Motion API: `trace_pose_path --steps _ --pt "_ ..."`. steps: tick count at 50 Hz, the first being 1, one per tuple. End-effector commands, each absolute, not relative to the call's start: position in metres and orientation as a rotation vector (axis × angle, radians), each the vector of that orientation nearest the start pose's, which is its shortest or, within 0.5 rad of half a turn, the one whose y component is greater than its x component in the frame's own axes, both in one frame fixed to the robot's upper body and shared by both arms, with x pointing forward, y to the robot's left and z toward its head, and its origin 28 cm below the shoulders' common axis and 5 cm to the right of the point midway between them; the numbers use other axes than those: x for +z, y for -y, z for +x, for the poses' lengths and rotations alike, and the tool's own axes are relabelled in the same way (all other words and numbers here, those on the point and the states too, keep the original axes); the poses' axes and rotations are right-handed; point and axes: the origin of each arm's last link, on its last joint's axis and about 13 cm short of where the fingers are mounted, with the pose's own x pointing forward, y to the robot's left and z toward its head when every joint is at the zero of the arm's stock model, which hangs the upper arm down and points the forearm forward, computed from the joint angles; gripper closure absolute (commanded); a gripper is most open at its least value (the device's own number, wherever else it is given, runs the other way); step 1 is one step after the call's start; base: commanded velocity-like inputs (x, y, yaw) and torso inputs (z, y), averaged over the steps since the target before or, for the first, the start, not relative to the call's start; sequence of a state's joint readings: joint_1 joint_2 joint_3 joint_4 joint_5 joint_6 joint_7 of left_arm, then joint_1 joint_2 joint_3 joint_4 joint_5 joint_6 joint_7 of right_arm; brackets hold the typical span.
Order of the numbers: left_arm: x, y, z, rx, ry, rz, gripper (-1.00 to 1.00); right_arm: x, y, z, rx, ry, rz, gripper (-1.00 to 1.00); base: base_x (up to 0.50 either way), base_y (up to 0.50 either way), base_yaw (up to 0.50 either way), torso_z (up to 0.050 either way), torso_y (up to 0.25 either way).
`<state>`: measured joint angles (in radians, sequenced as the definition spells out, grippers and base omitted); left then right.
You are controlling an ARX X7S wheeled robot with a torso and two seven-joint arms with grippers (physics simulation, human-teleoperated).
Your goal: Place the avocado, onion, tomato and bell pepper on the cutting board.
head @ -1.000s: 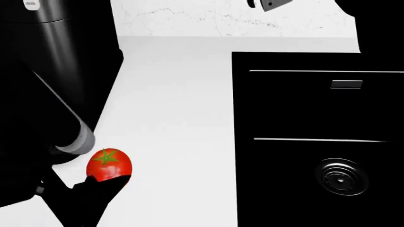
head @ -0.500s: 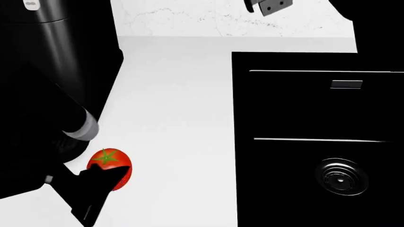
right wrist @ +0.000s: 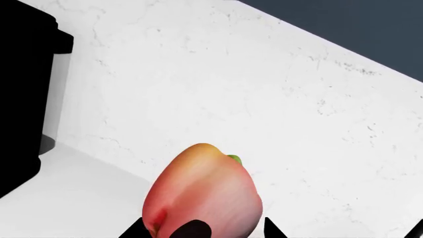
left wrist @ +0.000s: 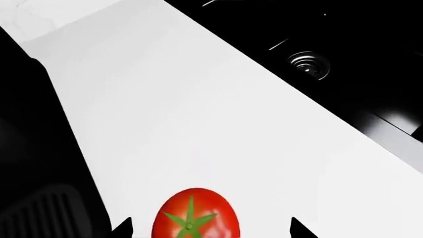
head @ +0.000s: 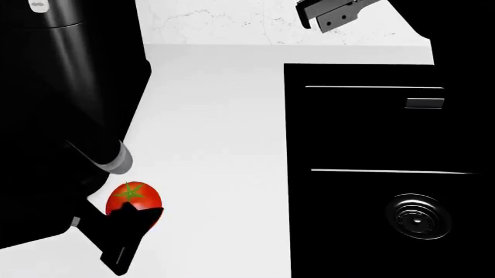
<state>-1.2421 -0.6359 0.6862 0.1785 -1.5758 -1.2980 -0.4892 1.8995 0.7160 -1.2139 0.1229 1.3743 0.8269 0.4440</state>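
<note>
The tomato (head: 133,198), glossy red with a green star cap, rests on the white counter (head: 217,133) at the near left. My left gripper (head: 138,216) is open, with one fingertip on each side of the tomato (left wrist: 195,218) and a gap on both sides in the left wrist view (left wrist: 210,229). My right gripper (head: 321,20) is raised at the back by the wall. In the right wrist view it (right wrist: 201,229) is shut on the pinkish bell pepper (right wrist: 205,188). The pepper does not show in the head view. The avocado, onion and cutting board are out of view.
A black recessed unit (head: 386,145) with a round drain fitting (head: 418,215) fills the right side of the counter. A tall black cylinder (head: 54,35) stands at the back left. A white marble backsplash (head: 232,23) closes the back.
My left arm has shifted forward and its fingers now flank the tomato, which has stayed in place. My right gripper has come down into the top of the head view.
</note>
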Motion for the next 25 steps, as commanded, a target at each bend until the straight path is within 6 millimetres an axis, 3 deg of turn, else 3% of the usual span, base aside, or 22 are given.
trace_pose_path --steps 1,25 --pt "0.248 -0.221 0.275 -0.58 -0.548 0.299 -1.0 0.387 0.147 0.308 0.12 0.011 -0.411 1.0 0.0 0.0 0.0 0.0 0.0" --pt "0.228 -0.223 0.282 -0.564 -0.59 0.263 -1.0 0.388 0.148 0.307 0.121 0.007 -0.417 1.0 0.0 0.0 0.0 0.0 0.0"
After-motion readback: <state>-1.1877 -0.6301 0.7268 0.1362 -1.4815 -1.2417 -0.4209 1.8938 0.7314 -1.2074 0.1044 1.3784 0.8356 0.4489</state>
